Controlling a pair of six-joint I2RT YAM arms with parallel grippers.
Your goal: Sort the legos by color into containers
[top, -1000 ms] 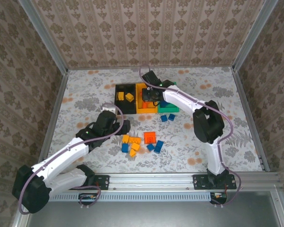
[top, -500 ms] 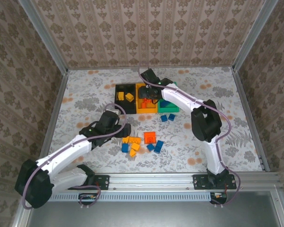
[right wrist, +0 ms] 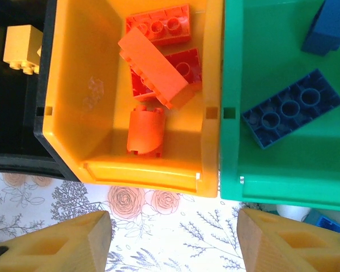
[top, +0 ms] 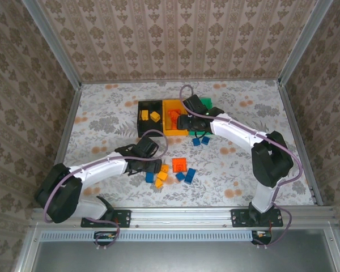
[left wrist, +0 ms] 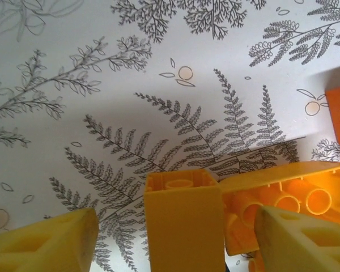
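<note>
While the left gripper (left wrist: 175, 226) stands open around an upright yellow brick (left wrist: 184, 215), the right gripper (right wrist: 170, 241) hangs open before the bins.
Red-orange bricks (right wrist: 156, 65) lie in the yellow-orange bin (right wrist: 79, 113), blue bricks (right wrist: 283, 116) in the green bin (right wrist: 272, 164), a small yellow block (right wrist: 22, 48) in the black bin (right wrist: 11, 119).

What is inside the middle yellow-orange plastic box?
Red-orange studded plastic bricks, at least four, lie in the yellow-orange plastic bin, one long brick resting across others. Whatever is beneath that pile is covered.
</note>
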